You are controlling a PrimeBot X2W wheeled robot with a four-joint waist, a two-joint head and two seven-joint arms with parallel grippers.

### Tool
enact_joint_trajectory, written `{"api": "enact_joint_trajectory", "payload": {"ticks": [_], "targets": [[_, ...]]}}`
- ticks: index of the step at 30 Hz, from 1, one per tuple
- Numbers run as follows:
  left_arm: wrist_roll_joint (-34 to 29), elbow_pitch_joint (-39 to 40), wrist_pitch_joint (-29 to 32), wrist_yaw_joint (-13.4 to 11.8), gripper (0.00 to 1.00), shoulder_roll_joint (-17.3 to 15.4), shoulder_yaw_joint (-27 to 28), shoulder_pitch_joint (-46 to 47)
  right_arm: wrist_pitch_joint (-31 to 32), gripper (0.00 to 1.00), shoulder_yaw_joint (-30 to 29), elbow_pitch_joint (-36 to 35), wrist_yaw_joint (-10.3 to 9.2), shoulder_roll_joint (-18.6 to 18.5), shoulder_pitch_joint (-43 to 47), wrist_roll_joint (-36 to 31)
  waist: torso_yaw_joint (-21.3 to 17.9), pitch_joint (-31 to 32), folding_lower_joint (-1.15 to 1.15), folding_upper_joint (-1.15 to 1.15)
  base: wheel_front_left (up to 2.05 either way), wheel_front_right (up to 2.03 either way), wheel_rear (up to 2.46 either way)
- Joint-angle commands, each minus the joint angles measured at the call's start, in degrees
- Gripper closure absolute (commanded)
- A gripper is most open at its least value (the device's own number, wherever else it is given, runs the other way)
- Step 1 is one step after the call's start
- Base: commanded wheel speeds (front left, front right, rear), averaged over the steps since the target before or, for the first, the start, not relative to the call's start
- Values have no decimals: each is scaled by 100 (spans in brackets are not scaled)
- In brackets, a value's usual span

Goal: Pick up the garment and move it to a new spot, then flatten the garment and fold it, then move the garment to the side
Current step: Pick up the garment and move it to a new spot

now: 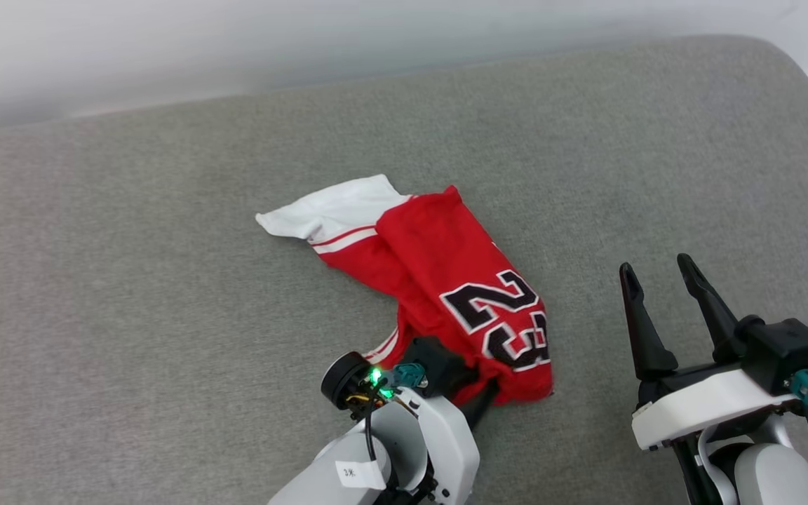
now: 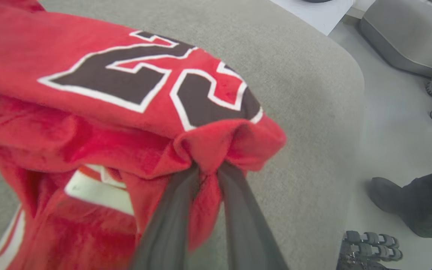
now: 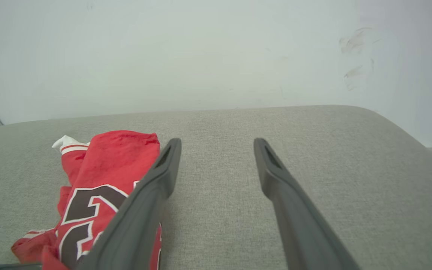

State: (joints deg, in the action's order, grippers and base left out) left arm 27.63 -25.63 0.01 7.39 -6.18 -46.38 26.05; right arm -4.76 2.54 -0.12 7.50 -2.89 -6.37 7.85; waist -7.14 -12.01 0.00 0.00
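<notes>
Red sports jersey with white sleeves, striped trim and a black white-outlined number (image 1: 439, 273) lies bunched near the middle of the grey fabric-covered cushion (image 1: 165, 315). The left end effector (image 2: 205, 176) is clenched on a gathered fold at the jersey's near edge, with cloth wedged between its dark fingers, likely so the jersey can be lifted or dragged by that corner. The right end effector (image 1: 655, 266) hovers just beside the jersey, spread wide and empty, seemingly waiting to take a second corner. The jersey's long axis runs diagonally, with the white sleeve pointing away and to the robot's left and the numbered end nearer, toward its right.
</notes>
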Motion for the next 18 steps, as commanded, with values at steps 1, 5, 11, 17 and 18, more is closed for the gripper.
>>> {"api": "enact_joint_trajectory", "payload": {"ticks": [1, 5, 11, 17, 18], "targets": [[28, 55, -149, 14, 0, 39, -19, 62, -22, 0, -2, 23, -2, 2, -12, -31, 122, 167, 0, 0, 0, 0, 0], [44, 252, -699, -24, 0, 75, 61, 53, 37, 0, 5, 80, -2, 2, 97, -99, 295, 502, 0, 0, 0, 0, 0], [-57, 650, -1353, -501, 0, -20, 474, -154, 179, 0, -38, 27, -2, 2, 320, -140, 533, 918, 0, 0, 0, 0, 0], [-143, 989, -1494, -1022, 0, -299, 1037, -494, 318, 0, -91, -76, -2, 2, 545, -186, 701, 1139, 0, 0, 0, 0, 0], [-150, 1030, -1507, -1118, 0, -379, 1175, -591, 349, 0, -88, -97, -2, 2, 583, -205, 724, 1173, 0, 0, 0, 0, 0]]}}
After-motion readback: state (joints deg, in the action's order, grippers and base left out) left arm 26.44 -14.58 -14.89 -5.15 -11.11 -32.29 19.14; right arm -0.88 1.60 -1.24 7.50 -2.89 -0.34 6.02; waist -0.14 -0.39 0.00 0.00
